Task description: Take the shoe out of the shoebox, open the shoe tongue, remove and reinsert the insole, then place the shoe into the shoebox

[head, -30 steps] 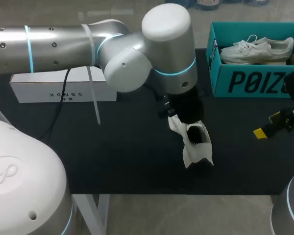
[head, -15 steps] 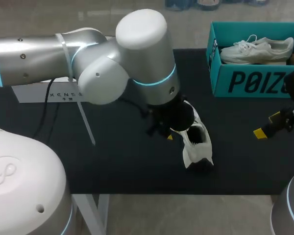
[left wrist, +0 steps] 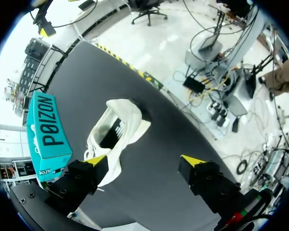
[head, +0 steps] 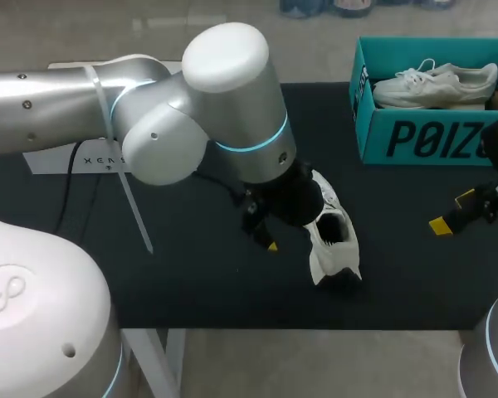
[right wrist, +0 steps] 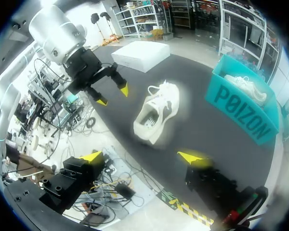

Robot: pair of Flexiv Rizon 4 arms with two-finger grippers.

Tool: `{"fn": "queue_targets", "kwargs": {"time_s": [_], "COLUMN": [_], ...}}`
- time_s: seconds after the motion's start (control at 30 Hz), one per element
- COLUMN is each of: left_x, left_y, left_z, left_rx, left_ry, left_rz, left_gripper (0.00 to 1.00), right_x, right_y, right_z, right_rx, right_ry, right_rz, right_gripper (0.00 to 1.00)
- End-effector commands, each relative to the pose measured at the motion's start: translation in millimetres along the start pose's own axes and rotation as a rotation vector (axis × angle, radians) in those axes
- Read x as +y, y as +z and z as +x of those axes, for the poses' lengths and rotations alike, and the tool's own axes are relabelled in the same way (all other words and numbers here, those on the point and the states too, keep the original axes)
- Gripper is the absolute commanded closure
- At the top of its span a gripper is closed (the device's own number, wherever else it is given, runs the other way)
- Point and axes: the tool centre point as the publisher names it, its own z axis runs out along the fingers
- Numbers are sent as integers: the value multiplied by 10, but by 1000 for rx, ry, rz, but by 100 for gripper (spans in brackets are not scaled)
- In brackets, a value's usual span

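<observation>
Hanging low over the worktop, the left arm is bent wrist-down with the left pincer released just beside the white shoe, found outside the teal shoebox; the right pincer is seen released, well apart.

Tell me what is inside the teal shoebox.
A white laced shoe lies inside the shoebox, showing above its rim. The box's front wall covers the floor and the shoe's underside, so anything lying lower in there cannot be seen.
</observation>
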Motion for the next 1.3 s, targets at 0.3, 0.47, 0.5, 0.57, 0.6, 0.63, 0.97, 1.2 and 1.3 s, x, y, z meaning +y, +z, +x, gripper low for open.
{"fn": "queue_targets", "kwargs": {"time_s": [0.3,0.47,0.5,0.57,0.6,0.63,0.97,1.2,1.3], "left_x": [-339,-339,-339,-339,-339,-339,-373,-535,-554], "left_y": [190,190,190,190,190,190,214,279,333], "left_z": [441,441,441,441,441,441,430,321,247], "left_rx": [124,124,124,124,124,124,138,159,163], "left_ry": [-817,-817,-817,-817,-817,-817,-818,-865,-869], "left_rz": [-374,-374,-374,-374,-374,-374,-362,-279,-258], "left_gripper": [0,0,0,0,0,0,0,0,0], "right_x": [-20,-20,-20,-20,-20,-20,-20,-20,-20], "right_y": [4,4,4,4,4,4,4,4,4], "right_z": [10,10,10,10,10,10,10,10,10], "right_rx": [-3,-3,-3,-3,-3,-3,-3,-3,-3], "right_ry": [0,0,0,0,0,0,0,0,0], "right_rz": [-2,-2,-2,-2,-2,-2,-2,-2,-2], "right_gripper": [0,0,0,0,0,0,0,0,0]}}
